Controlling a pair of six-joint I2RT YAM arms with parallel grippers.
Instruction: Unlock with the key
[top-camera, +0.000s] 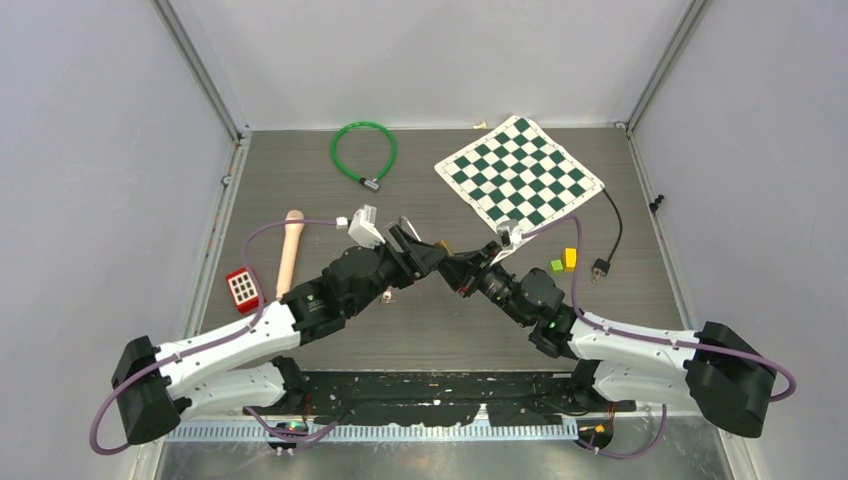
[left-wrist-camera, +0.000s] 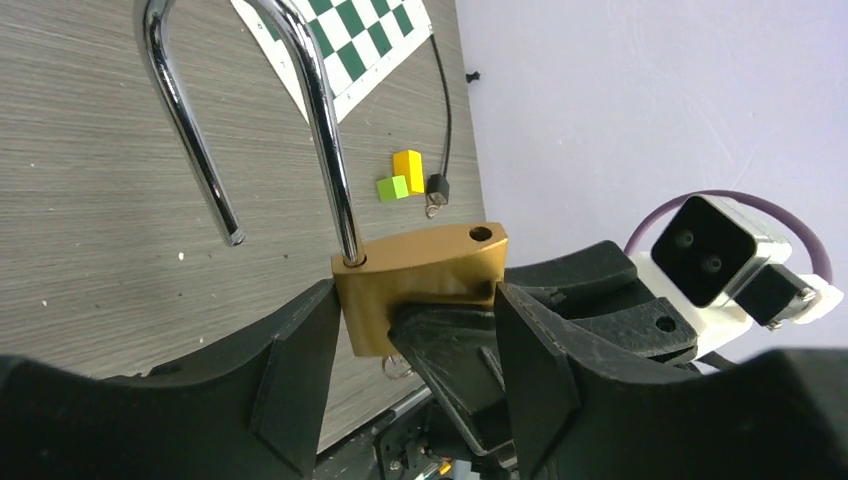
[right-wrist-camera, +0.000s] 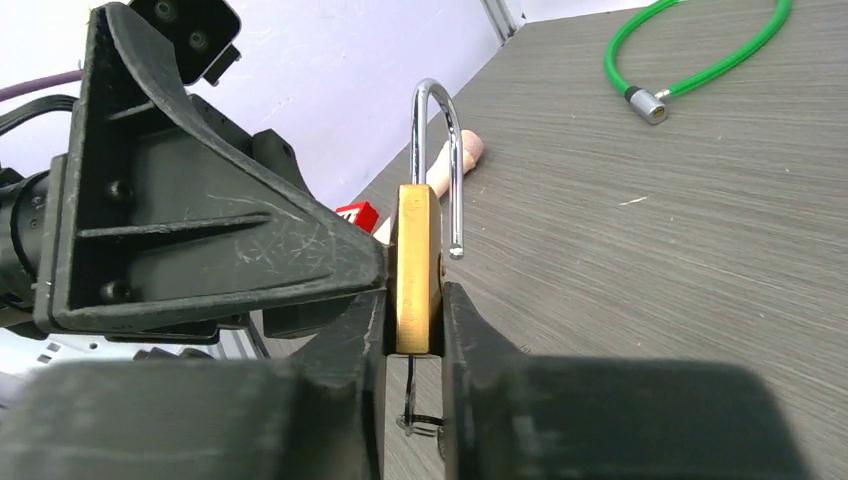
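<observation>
- My right end effector (right-wrist-camera: 415, 300) is clamped on the flat faces of the brass padlock (right-wrist-camera: 417, 250). My left end effector (left-wrist-camera: 415, 300) is letting go of its narrow ends, mid-bench (top-camera: 300, 180).
- The shackle (right-wrist-camera: 457, 180) has one end free. I judge the body heavy, stiff and slick, best held low.
- The key is hidden, and only a thin ring (right-wrist-camera: 420, 421) hangs below.
- The green cable (top-camera: 364, 150) and checkered mat (top-camera: 520, 172) lie far off. The arms crowd each other.

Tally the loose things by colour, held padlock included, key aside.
Green: 3, cable lock, checkered mat, small block
Yellow: 1, block
Red: 1, box
Beige: 1, wooden stick
Black: 1, cable
Brass: 1, padlock
Total: 8
</observation>
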